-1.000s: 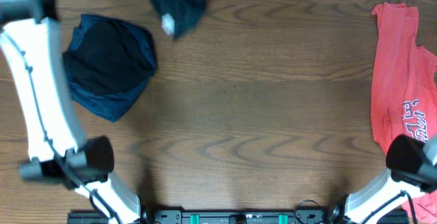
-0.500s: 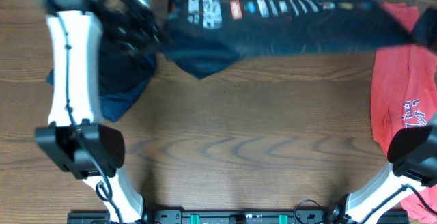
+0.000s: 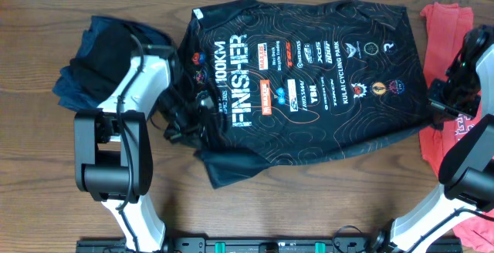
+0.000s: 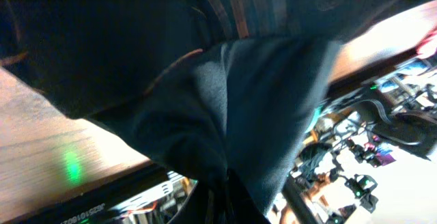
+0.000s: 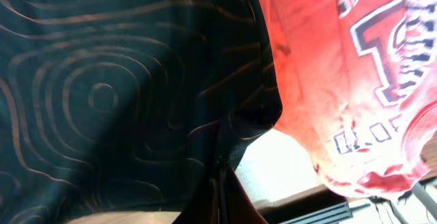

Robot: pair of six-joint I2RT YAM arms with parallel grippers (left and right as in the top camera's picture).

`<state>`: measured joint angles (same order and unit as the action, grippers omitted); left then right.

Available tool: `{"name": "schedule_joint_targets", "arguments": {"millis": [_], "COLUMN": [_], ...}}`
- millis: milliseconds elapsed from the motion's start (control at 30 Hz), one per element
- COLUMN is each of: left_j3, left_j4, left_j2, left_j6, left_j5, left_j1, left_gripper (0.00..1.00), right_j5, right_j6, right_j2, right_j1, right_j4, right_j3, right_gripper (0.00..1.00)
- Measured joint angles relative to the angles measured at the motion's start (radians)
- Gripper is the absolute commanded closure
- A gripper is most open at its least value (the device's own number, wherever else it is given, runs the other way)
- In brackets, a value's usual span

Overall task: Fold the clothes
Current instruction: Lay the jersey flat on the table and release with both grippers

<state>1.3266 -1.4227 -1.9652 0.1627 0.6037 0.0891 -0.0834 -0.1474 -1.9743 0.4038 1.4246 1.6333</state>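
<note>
While flat, jersey (image 3: 301,83) edges between fingers (image 5: 235,203).

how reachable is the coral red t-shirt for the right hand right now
Probably not while busy: the right hand is shut on the edge of the black printed jersey. The coral-red t-shirt lies right beside it with nothing between, so likely yes once it lets go.

Black sports jersey with thin orange contour lines (image 3: 324,122) carries large white lettering (image 3: 224,83) reading "100KM FINISHER", set sideways in the overhead view. It also has rows of small sponsor logos (image 3: 309,52): "XDS" and "KULAI CYCLING PARK" read, the rest are too small. Coral-red cotton T-shirt (image 5: 314,80) shows navy-and-white block lettering (image 5: 382,39) in the right wrist view, cropped, possibly a "1".
</note>
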Motion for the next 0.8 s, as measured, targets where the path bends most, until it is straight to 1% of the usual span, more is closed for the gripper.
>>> {"name": "schedule_joint_targets", "arguments": {"millis": [167, 300, 500, 633, 800], "left_j3": [-0.098, -0.161, -0.256, -0.314, -0.378], "left_j4": [0.075, 0.132, 0.213, 0.215, 0.209], "left_j2": [0.041, 0.141, 0.372, 0.530, 0.698], "left_j6": [-0.007, -0.039, -0.125, -0.172, -0.223], "left_j5": [-0.029, -0.071, -0.146, -0.168, -0.177], "left_j1": [-0.003, -0.003, -0.003, -0.003, -0.003], "left_gripper": [0.94, 0.94, 0.94, 0.94, 0.94], "right_j5": [0.013, 0.027, 0.042, 0.043, 0.046], "right_j6": [0.000, 0.000, -0.005, -0.012, -0.021], "right_j2": [0.023, 0.094, 0.297, 0.426, 0.534], "right_j1": [0.025, 0.056, 0.104, 0.143, 0.174], "right_j4": [-0.024, -0.060, -0.101, -0.109, -0.109], "right_j3": [-0.105, -0.192, -0.293, -0.338, -0.375], "right_gripper": [0.99, 0.99, 0.99, 0.99, 0.99]}}
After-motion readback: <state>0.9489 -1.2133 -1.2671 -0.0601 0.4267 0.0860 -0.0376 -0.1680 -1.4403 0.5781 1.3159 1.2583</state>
